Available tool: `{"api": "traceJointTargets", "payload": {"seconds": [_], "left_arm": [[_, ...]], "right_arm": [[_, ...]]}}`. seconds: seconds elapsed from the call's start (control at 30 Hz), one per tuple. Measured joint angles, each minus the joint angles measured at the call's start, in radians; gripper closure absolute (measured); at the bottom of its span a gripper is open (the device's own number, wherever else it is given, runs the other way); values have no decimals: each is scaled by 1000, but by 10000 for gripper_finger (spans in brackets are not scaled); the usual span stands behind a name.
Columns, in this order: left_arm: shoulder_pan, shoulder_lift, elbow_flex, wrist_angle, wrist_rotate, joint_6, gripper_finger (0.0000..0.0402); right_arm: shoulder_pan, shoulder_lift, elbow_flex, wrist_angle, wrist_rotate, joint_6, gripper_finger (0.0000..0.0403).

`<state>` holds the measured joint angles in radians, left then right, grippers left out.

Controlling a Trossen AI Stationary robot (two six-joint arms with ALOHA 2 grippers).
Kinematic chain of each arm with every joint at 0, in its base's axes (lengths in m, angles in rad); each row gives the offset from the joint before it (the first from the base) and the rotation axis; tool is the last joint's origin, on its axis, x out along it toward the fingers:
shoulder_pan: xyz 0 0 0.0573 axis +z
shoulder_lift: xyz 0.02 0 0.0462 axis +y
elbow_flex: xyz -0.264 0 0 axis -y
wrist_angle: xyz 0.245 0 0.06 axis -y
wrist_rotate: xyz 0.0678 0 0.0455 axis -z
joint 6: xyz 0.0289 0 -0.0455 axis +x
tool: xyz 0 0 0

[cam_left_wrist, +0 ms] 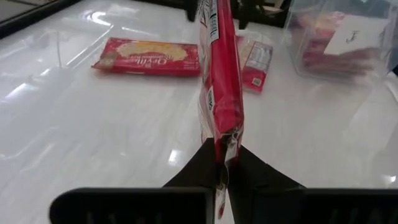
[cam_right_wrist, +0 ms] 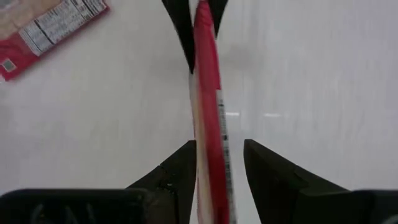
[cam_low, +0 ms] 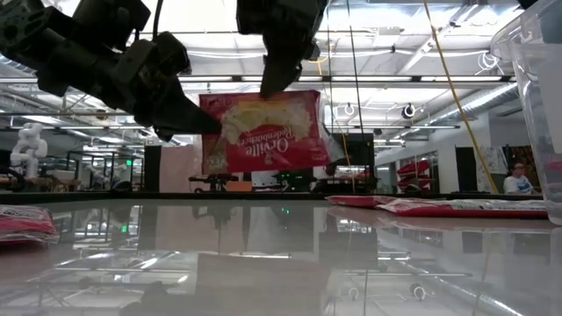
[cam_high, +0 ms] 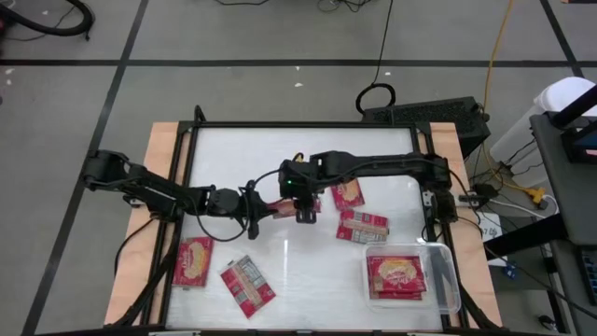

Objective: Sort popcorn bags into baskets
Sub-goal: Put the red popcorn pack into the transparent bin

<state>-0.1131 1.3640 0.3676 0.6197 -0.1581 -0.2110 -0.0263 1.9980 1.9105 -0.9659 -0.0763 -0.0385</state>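
One red popcorn bag is in the air over the table's middle, standing on edge with its cream picture facing the low camera. My left gripper is shut on its left end. My right gripper is open and comes down from above. Its fingers stand on either side of the bag's upper edge. In the high view the two grippers meet at the bag. The clear basket sits at the near right corner with red bags lying flat inside. My left gripper pinches the bag's end seam between its two fingers, coming level from the table's left. The bag is lifted clear and held upright on edge, stretching away from the fingers. My right gripper: one finger is right beside the bag; I cannot tell whether it touches.
Loose bags lie flat on the table: two near the left near corner, two right of centre. A black frame borders the white tabletop. In the low view the basket's wall stands at far right.
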Motion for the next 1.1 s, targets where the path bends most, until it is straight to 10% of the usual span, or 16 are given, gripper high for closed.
{"api": "traceJointTargets", "payload": {"seconds": [0.3,0.63,1.1], "left_arm": [[0,0,0,14,-2,14,387],[-6,0,0,20,-1,12,366],[-60,-12,1,109,0,-17,175]], "right_arm": [[-12,0,-120,34,-33,30,288],[-4,0,-150,34,-36,6,391],[37,-131,-151,-151,-115,91,395]]}}
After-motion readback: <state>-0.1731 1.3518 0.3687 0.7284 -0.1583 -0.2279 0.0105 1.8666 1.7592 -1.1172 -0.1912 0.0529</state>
